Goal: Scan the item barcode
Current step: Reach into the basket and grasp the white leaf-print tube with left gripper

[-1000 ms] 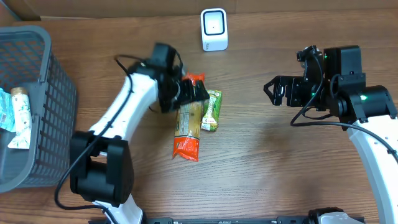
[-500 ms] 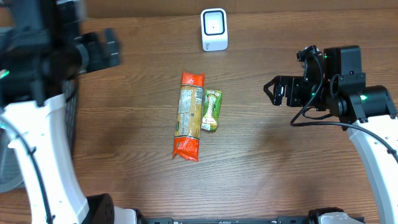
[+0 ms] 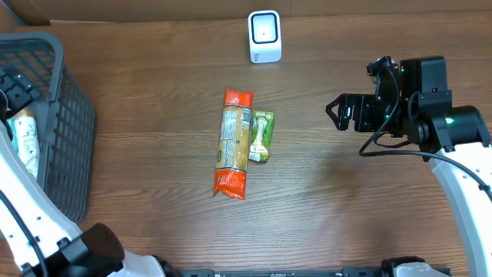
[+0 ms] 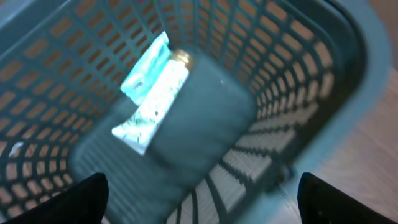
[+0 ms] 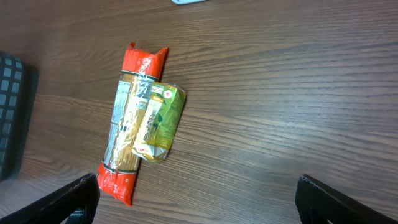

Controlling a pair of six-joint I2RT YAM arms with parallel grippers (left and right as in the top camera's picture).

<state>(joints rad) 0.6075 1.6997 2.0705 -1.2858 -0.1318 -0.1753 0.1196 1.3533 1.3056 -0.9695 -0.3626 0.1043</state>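
Overhead: long yellow pasta packet with orange ends (image 3: 233, 150) lies mid-table on the brown wood-grain table (image 3: 346, 208), running near to far. A small green foil pouch (image 3: 262, 136) touches its right side. White box-shaped scanner (image 3: 265, 36) at far edge, well apart. Grey plastic lattice basket (image 3: 73, 115) at left, left gripper (image 3: 14, 86) above it. Right gripper (image 3: 336, 113) hovers at right.

Left wrist: blurred. White-and-teal tube (image 4: 155, 102) on basket floor. Fingers (image 4: 87, 199) wide apart, empty.

Right wrist: fingers (image 5: 68, 202) spread, nothing between. Packet print too small to read
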